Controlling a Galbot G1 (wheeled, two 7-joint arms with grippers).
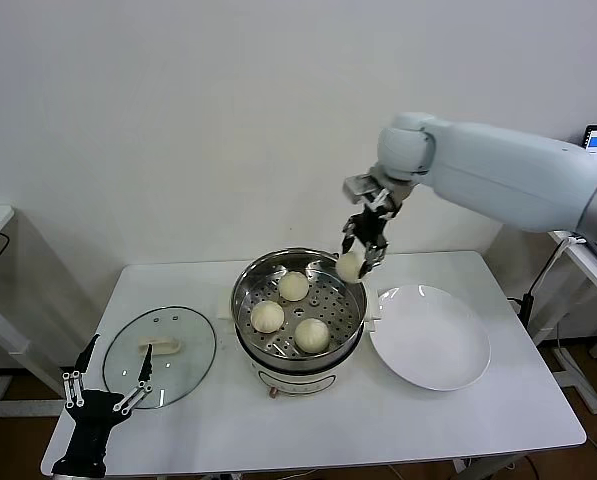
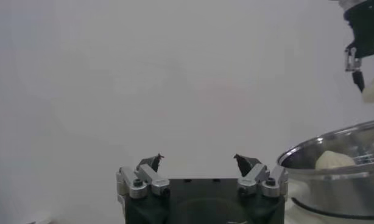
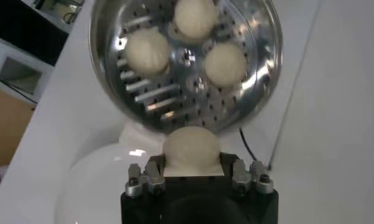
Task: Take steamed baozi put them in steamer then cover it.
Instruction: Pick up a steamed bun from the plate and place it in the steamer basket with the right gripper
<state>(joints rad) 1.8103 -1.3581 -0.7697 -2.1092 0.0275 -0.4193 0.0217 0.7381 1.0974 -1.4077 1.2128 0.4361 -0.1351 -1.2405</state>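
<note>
— Which bun is this? 
— The last one, I'd say. Three buns point(image 1: 293, 286) sit in the steamer point(image 1: 246, 290); the right gripper point(image 1: 363, 250) pinches the fourth bun point(image 1: 350, 266) over the far rim, and the plate point(image 1: 428, 340) is bare.
— What next? 
— Carry it inward over the free spot, lower, let go. Then the lid point(image 1: 160, 356), flat on the table by the spread-open left gripper point(image 1: 108, 378).

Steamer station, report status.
Right gripper shut on fourth baozi above steamer rim. Left gripper open, idle by lid. Nothing blocking.
</note>
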